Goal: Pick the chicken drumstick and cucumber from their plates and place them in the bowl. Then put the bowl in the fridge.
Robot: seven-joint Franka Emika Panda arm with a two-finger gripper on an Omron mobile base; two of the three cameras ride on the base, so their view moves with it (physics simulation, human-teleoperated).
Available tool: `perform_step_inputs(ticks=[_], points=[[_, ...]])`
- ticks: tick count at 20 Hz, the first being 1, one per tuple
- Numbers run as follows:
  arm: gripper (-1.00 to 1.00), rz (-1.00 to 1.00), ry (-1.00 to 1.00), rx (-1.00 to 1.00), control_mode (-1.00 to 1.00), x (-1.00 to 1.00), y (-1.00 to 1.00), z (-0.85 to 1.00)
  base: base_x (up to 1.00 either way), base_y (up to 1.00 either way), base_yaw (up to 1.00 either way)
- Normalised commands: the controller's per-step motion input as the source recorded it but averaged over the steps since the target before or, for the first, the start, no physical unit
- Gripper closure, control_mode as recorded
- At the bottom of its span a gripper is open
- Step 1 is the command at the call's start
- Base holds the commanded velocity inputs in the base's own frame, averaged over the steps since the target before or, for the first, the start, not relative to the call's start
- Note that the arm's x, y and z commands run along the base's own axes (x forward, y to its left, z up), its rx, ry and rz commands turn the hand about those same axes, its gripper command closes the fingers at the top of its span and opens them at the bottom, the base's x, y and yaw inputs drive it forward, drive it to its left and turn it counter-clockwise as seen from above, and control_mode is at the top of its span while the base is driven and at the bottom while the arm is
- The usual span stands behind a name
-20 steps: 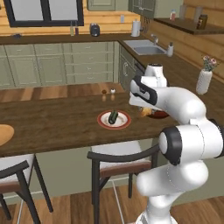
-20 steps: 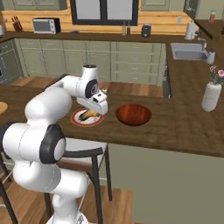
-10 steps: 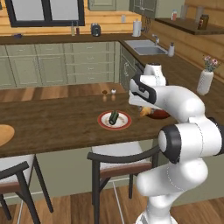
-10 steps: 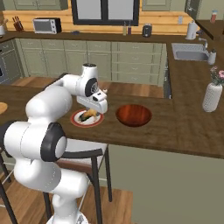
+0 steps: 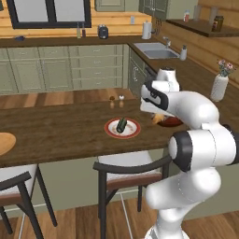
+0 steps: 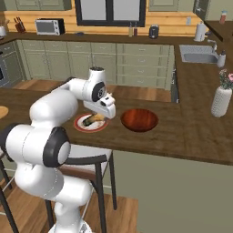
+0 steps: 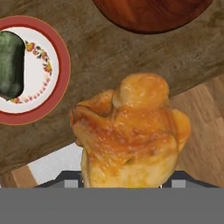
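Gripping chicken drumstick (image 7: 131,135), claw (image 7: 127,177), cucumber (image 7: 10,64) on red-rimmed plate (image 7: 54,65), no writing

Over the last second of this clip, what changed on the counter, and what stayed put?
Very little. The gripper stays shut on the chicken drumstick, held up between the red-rimmed plate and the bowl, with no clear shift. The cucumber still lies on its plate, and the bowl is still empty.

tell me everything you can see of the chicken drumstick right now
The chicken drumstick is a golden-brown, glossy, lumpy piece of cooked meat with a rounded knob at one end. It sits close before the hand camera, held at the gripper, lifted off the counter, between the red-rimmed plate with the cucumber and the bowl.
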Motion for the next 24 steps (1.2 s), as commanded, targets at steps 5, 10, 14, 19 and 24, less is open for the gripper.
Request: perform_step_inputs(ticks=[5,10,14,19,24], points=[[1.00,0.00,0.00,0.00,-1.00,0.46,-0.64,0.00,0.00,0.00,0.00],[1.00,0.00,0.00,0.00,-1.00,0.80,-0.69,-0.05,0.00,0.00,0.00],[1.00,0.00,0.00,0.00,-1.00,0.99,-0.48,-0.28,0.00,0.00,0.00],[1.00,0.00,-0.03,0.00,-1.00,0.80,-0.22,-0.52,0.00,0.00,0.00],[1.00,0.00,-0.02,0.00,-1.00,0.51,-0.24,-0.52,0.00,0.00,0.00]])
